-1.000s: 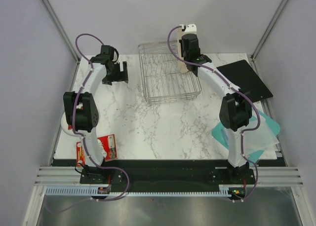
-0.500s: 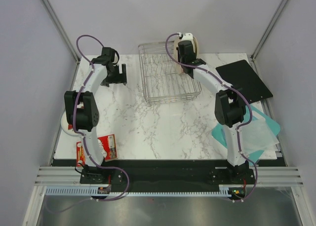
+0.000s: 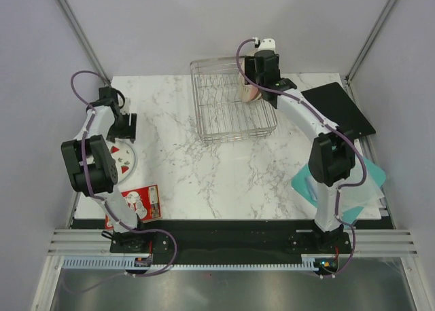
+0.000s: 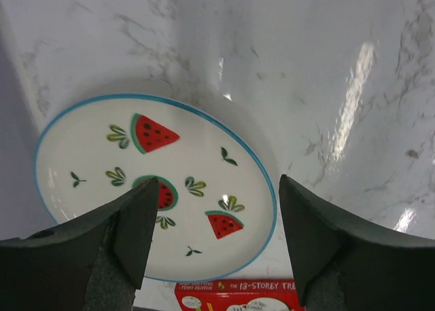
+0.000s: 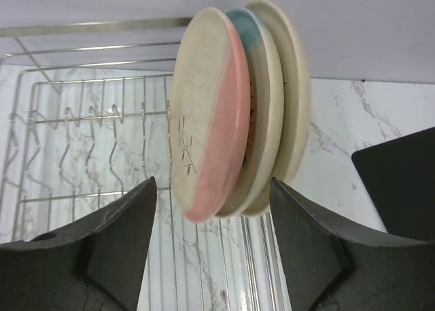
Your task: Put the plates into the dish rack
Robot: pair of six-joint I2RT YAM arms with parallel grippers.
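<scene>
The left claw (image 4: 216, 192) is open, its two dark fingers (image 4: 132, 233) spread wide and hanging over the small white plate (image 4: 102, 161) with red watermelon slices and a blue rim. That plate lies flat on the marble desk (image 4: 326, 66) at its left edge, directly under the claw, with its middle showing in the gap between the fingers; whether the fingertips touch it cannot be told. Just beside the plate's near edge lies a red printed book (image 4: 238, 301). The right claw (image 5: 212, 189) is also open, at the far right corner of the wire dish rack (image 3: 224, 114). Three plates stand on edge there, packed close together: a pink plate (image 5: 211, 121) with a sprig in front, a blue plate (image 5: 262, 87) behind it, and a cream plate (image 5: 296, 94) at the back. Their lower edges dip into the space between the right fingers (image 5: 112, 246), and a strip of rack shows between the pink plate and the finger on its side, so nothing is clamped. A flat black board (image 3: 338, 107) lies on the desk to the right of the rack.
</scene>
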